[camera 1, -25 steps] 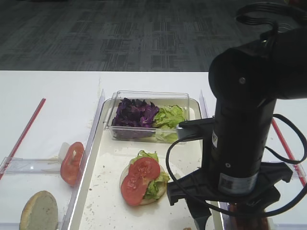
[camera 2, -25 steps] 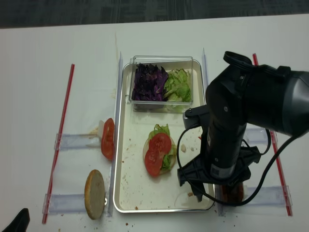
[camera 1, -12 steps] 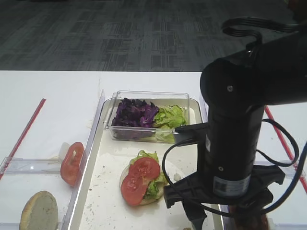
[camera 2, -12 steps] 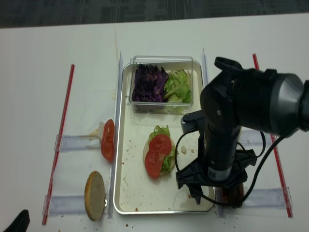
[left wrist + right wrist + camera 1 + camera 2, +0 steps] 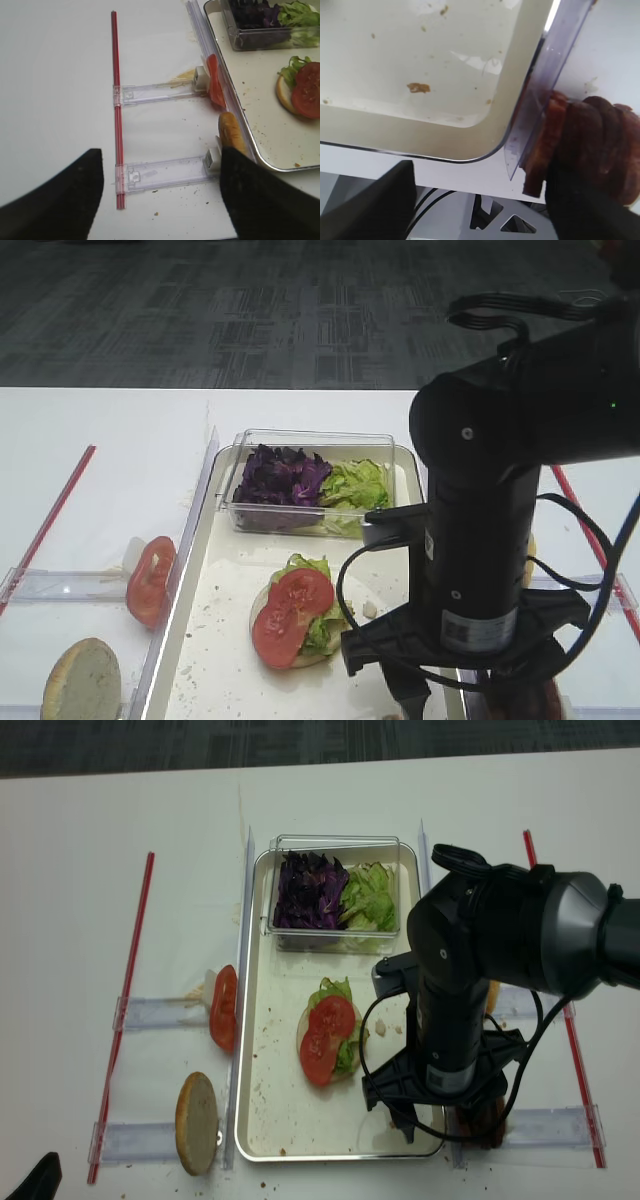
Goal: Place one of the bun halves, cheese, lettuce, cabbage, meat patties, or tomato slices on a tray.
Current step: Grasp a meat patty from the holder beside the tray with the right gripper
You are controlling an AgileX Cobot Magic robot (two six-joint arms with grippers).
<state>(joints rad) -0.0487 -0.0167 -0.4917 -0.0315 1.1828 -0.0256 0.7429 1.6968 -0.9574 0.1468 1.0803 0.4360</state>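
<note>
The cream tray (image 5: 270, 1105) carries a bun half topped with lettuce (image 5: 333, 991) and tomato slices (image 5: 324, 1038). A clear box holds purple cabbage (image 5: 308, 890) and more lettuce. Meat patties (image 5: 600, 145) stand on edge just outside the tray's near right corner. My right gripper (image 5: 480, 200) is open over that corner, its right finger (image 5: 580, 210) against the patties. Left of the tray stand a tomato slice (image 5: 214, 80) and a bun half (image 5: 231, 132). My left gripper (image 5: 160, 165) hovers open and empty near them. Cheese is partly hidden behind the right arm.
Red strips (image 5: 125, 1010) border the work area on both sides. Clear plastic holders (image 5: 160, 92) lie on the white table left of the tray, and clear dividers (image 5: 555, 75) run along the tray's long edges. The bulky right arm (image 5: 470, 980) hides the tray's right side.
The right arm has moved down a little over the tray's near right corner. Its jaws stay equally wide. The food has not moved.
</note>
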